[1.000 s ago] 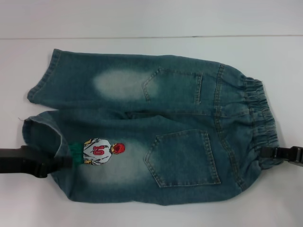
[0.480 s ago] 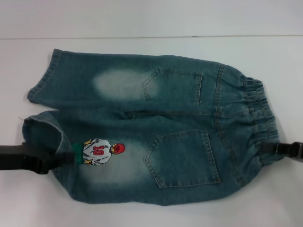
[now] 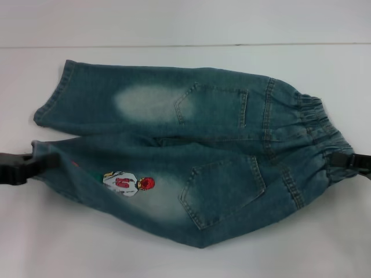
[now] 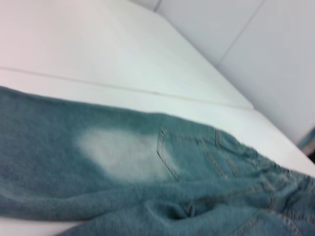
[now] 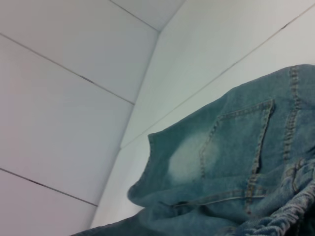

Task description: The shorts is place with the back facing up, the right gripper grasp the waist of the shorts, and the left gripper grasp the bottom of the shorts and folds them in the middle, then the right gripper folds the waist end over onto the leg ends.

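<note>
Head view, near edge: shorts (image 3: 191, 156) lie back side up on the white table (image 3: 69, 243), waist toward the robot's right, leg ends toward its left.
Near leg: lifted and drawn taut between the two grippers; its lower edge sags to a point, and the back pocket (image 3: 223, 191) and the cartoon patch (image 3: 128, 183) sit tilted.
Left gripper (image 3: 35, 164): at the hem of the near leg, fingers pinched on the denim at the leg opening.
Right gripper (image 3: 342, 161): at the elastic waistband (image 3: 316, 136), nearer half, clamped on the gathered fabric.
Far leg: flat on the table, with a faded patch (image 3: 145, 103) and a second pocket (image 3: 213, 107) beside it.
Left wrist view: far leg with the same faded patch and pocket corner; own fingers not shown.
Right wrist view: denim raised close to the camera, far pocket and seams visible, waistband gathers at the frame edge.
Far side: table seam line, then more white table top.
</note>
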`<state>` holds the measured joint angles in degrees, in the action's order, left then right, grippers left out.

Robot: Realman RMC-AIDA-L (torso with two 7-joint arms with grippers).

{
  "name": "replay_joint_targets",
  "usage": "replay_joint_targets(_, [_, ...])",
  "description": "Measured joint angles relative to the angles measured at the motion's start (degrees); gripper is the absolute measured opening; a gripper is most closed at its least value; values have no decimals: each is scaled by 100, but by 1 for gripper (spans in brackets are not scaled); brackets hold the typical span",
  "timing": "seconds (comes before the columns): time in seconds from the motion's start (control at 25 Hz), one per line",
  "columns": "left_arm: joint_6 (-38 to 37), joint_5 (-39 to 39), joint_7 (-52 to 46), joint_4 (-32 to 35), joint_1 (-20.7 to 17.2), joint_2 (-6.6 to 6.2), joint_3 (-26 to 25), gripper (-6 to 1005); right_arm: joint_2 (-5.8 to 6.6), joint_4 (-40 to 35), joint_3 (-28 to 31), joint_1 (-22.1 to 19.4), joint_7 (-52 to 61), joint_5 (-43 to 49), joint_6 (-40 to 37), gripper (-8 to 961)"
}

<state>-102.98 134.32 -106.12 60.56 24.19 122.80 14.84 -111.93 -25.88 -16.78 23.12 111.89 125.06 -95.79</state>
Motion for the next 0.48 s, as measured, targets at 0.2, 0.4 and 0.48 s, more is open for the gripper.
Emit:
replay_joint_targets(0.2, [-343,-451,18,6,-250,-93,-264,16,66,-26,173,-150,68,-1,-381,56])
replay_joint_targets(0.4, [-541,-841,29,17,-494,-169,-336,16,193,-45,396,-374,87,-1,-672,57])
replay_joint_targets(0.48, [-545,-866,29,21,-527,-176,-337,15,243,-23,453,-441,98,-1,-710,57])
